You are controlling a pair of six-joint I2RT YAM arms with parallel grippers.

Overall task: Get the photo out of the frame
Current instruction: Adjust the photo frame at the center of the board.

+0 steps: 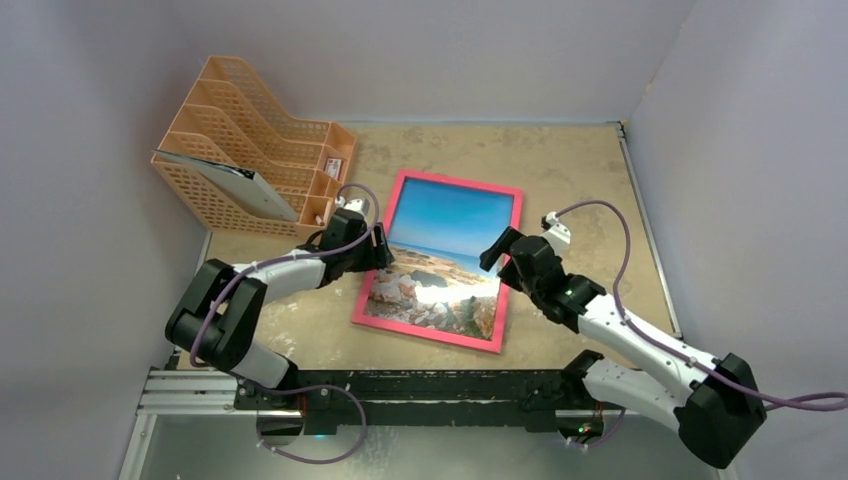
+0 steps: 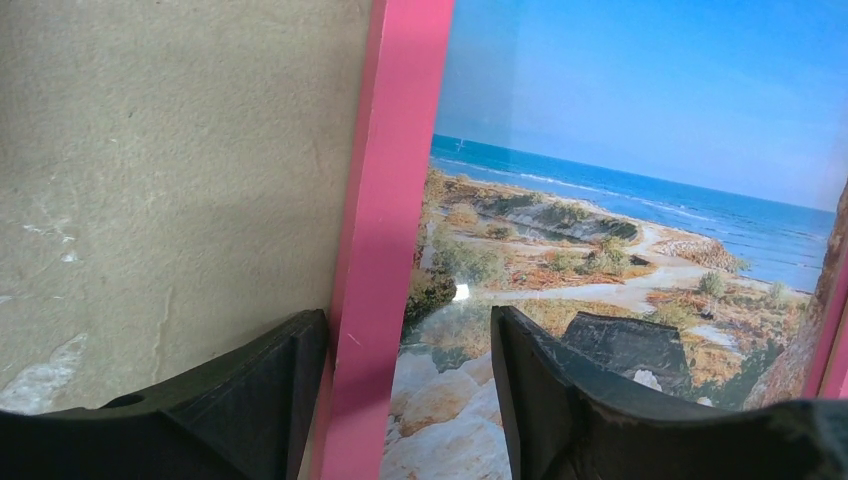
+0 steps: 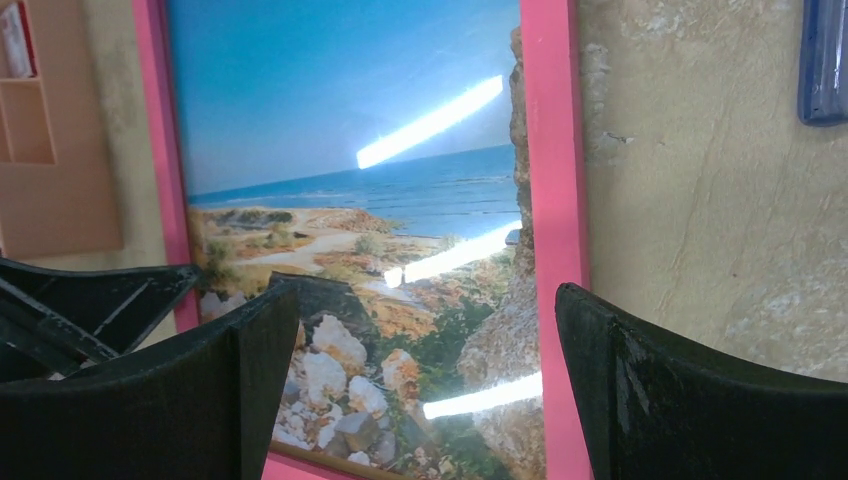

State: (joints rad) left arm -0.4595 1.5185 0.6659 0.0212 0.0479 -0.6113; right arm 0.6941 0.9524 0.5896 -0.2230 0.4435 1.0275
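Observation:
The pink-red frame [image 1: 425,335] lies face up on the table with the photo [image 1: 450,225] of blue sky, sea and pale rocks inside it. My left gripper [image 1: 383,250] is open and straddles the frame's left rail [image 2: 385,220]: one finger at the rail's outer side, the other over the photo [image 2: 620,150]. My right gripper [image 1: 497,252] is open and straddles the right rail [image 3: 548,150]: one finger over the photo [image 3: 330,120], the other over bare table. The frame's back is hidden.
An orange mesh file rack [image 1: 250,150] holding a grey folder [image 1: 240,185] stands at the back left. Grey walls close in the beige table [image 1: 560,170] on three sides. A blue object [image 3: 825,60] shows at the right wrist view's top right edge.

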